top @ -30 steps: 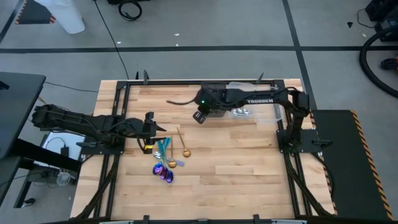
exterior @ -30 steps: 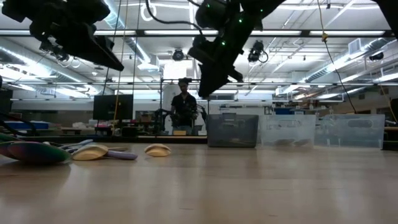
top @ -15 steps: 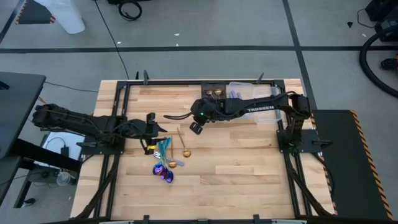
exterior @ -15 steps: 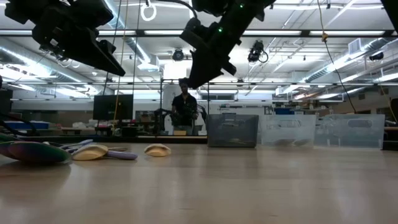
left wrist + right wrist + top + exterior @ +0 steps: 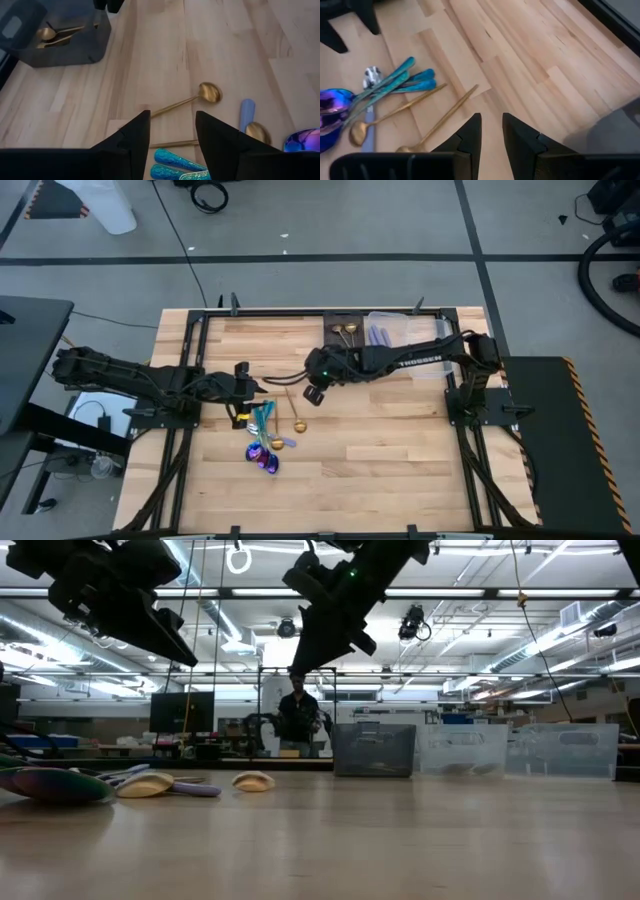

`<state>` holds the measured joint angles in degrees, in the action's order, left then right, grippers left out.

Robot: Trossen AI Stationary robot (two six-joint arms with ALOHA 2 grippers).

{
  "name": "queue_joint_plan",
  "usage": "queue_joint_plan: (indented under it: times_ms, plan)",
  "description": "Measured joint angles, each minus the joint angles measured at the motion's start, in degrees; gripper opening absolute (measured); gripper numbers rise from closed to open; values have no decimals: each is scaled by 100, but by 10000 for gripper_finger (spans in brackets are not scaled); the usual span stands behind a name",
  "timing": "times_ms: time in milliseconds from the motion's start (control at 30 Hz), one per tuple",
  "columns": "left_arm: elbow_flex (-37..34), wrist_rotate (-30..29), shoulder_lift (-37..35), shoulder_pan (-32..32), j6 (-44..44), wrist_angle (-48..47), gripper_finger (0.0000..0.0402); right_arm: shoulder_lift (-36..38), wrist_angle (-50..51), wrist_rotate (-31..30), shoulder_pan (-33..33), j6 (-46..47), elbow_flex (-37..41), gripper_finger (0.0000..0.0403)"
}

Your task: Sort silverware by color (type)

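The silverware lies loose in a pile (image 5: 265, 432) on the wooden table: teal handles (image 5: 395, 82), gold spoons (image 5: 420, 107), a purple-rainbow bowl (image 5: 332, 107) and a pale blue handle (image 5: 246, 112). One gold spoon (image 5: 200, 96) lies flat, a little apart, toward the table's right. My left gripper (image 5: 172, 132) hovers open at the pile's left, above the table. My right gripper (image 5: 491, 127) hangs open over the table just beyond the pile's far right side (image 5: 315, 392), with nothing between its fingers. In the low view it hangs high above the tabletop (image 5: 315, 645).
A dark tray (image 5: 345, 328) with gold spoons and a clear tray (image 5: 388, 332) with bluish pieces stand at the table's far edge. In the low view a person (image 5: 297, 715) stands in the room behind. Bare wood stretches across the near and right parts of the table (image 5: 390, 460).
My right gripper has swung away from the trays at the far edge, toward the near edge and the silverware pile, staying high above the table. The silverware has not moved.
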<state>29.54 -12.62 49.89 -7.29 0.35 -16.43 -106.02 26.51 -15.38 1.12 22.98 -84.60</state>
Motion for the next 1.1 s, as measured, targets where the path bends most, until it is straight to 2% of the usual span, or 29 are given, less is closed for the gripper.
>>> queue_joint_plan:
  times_ms: [233, 533, 733, 900, 1100]
  plan:
    - [0, 31, 0, 2, -139, -195, 166, -4, -261, -56, -241, 2, 2, 88]
    - [0, 142, 0, 2, -336, -289, 166, -4, -879, -718, -623, -89, 2, 88]
    - [0, 536, 0, 2, -794, -290, 166, -28, -947, -768, -756, -92, 2, 88]
    - [0, 616, 0, -71, -1045, -298, 166, -155, -1238, -782, -918, -95, 81, 88]
    - [0, 630, 2, -144, -1384, -423, 166, -170, -1475, -1221, -1131, -63, 371, 88]
